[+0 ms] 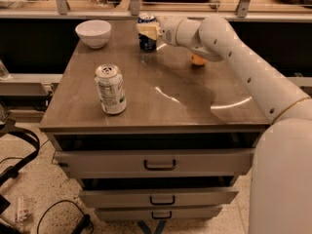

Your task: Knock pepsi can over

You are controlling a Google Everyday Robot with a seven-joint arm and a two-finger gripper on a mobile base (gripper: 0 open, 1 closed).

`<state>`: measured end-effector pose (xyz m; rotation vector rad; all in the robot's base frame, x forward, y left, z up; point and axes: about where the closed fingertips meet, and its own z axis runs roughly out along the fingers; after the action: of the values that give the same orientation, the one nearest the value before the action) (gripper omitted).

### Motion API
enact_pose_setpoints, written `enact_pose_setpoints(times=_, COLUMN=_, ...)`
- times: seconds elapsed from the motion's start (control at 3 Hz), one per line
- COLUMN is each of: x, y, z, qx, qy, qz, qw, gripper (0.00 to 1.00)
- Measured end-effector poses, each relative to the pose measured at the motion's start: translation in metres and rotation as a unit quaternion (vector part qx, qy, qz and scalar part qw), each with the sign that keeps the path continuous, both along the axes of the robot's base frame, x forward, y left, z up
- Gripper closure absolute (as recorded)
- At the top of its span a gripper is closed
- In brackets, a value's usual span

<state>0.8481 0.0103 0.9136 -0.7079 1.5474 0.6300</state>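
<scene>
Presently, the pepsi can (146, 43) is seen upright at the far edge of the worktop (185, 106), near its middle. The hand (148, 30) is held at the can's upper part; whether spread or closed cannot be told.

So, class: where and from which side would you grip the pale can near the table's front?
Likely grip the pale can at mid-body from the right: it stands upright, round-walled, apart from other things. The gripper is back at the pepsi can.
</scene>
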Motion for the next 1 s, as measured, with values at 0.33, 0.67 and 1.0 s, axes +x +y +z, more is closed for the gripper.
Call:
enact_pose_setpoints(times=0.33, x=-0.0001, y=0.0027, z=-0.0007, qx=0.000, qy=0.001, qz=0.002, qw=1.0000, gripper=0.72)
enact_pose_setpoints(times=0.67, x=-0.0003, y=0.0058, z=-0.0014, qx=0.000, qy=0.001, qz=0.004, qw=1.0000, gripper=0.95)
enact_pose_setpoints(times=1.0, x=-0.0005, y=0.0067, z=0.0016, qx=-0.015, qy=0.004, qz=0.003, qw=0.9999, gripper=1.00)
